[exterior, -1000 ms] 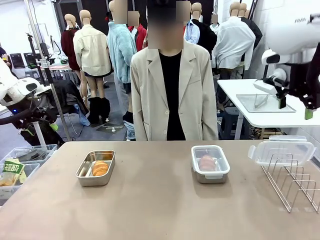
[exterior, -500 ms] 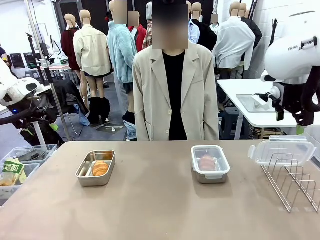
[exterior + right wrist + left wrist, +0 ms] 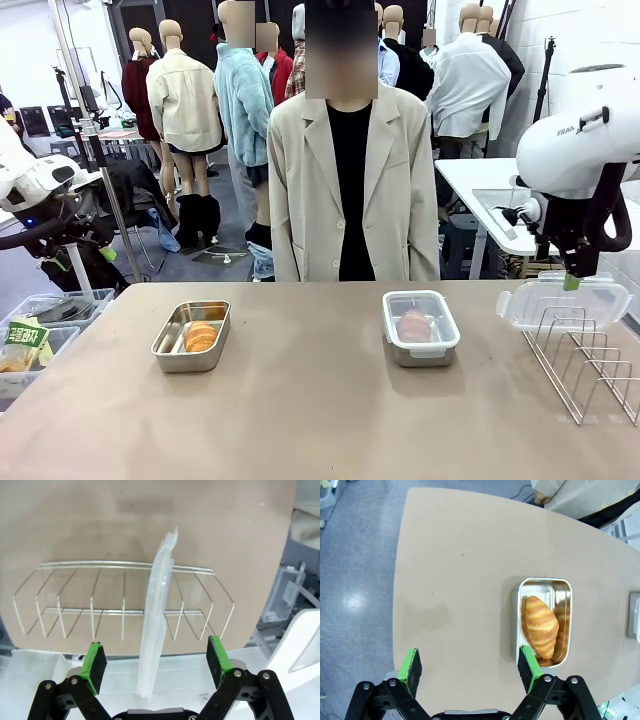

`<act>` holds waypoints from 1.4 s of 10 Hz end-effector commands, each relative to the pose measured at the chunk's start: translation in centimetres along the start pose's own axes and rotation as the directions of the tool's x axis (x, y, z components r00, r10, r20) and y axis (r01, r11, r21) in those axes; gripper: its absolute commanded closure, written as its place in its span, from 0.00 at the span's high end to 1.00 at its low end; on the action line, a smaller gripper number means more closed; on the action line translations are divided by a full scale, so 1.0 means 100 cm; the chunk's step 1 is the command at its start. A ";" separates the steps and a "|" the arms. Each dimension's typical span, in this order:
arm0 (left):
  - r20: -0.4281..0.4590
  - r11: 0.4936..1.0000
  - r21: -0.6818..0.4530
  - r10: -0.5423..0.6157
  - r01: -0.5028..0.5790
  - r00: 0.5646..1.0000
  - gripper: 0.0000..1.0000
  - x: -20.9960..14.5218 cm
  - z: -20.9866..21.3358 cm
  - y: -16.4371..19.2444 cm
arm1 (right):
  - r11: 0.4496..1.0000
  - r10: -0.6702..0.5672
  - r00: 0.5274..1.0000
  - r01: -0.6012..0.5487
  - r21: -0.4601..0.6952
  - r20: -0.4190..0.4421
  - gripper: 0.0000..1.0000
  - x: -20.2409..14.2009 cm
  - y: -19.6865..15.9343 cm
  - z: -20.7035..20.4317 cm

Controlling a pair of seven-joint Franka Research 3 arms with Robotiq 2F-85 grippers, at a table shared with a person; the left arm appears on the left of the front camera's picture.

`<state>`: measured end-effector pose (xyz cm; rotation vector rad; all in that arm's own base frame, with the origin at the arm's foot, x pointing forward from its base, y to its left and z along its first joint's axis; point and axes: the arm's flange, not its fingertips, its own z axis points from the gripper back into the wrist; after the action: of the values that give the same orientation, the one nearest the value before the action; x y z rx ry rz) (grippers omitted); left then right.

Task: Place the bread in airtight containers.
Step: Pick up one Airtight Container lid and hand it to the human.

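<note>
Risk as I see it: the right gripper (image 3: 155, 667), jaws spread wide and empty, hangs over the clear lid (image 3: 156, 630) standing on edge in the wire rack (image 3: 590, 365); a crooked pinch could tip it. The left gripper (image 3: 468, 667) gapes empty too. The left wrist view shows the bread (image 3: 540, 625) lying in the open tin (image 3: 192, 336); from the front, the other tin (image 3: 420, 327) is lidded.
</note>
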<state>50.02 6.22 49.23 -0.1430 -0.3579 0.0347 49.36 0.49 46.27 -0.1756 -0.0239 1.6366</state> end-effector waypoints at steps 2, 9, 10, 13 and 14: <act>0.001 1.000 0.011 -0.005 0.005 1.000 1.00 0.000 0.002 0.002 | 0.993 -0.114 0.992 0.112 -0.037 -0.049 1.00 -0.001 -0.011 -0.029; 0.001 1.000 0.011 -0.005 0.005 1.000 1.00 0.000 0.002 0.002 | 0.985 -0.169 0.985 0.167 -0.054 -0.044 0.47 -0.012 -0.016 -0.058; 0.001 1.000 0.011 -0.005 0.005 1.000 1.00 0.000 0.002 0.002 | 0.983 -0.176 0.983 0.173 -0.056 -0.051 0.27 -0.013 -0.016 -0.059; 0.001 1.000 0.011 -0.005 0.005 1.000 1.00 0.000 0.002 0.002 | 0.979 -0.195 0.980 0.192 -0.064 -0.047 0.00 -0.017 -0.015 -0.053; 0.001 1.000 0.011 -0.005 0.005 1.000 1.00 0.000 0.002 0.002 | 0.979 -0.197 0.979 0.194 -0.068 -0.045 0.00 -0.018 -0.015 -0.051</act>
<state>50.02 6.22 49.22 -0.1430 -0.3579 0.0347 52.06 -1.73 41.73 -0.2229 -0.0450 1.4608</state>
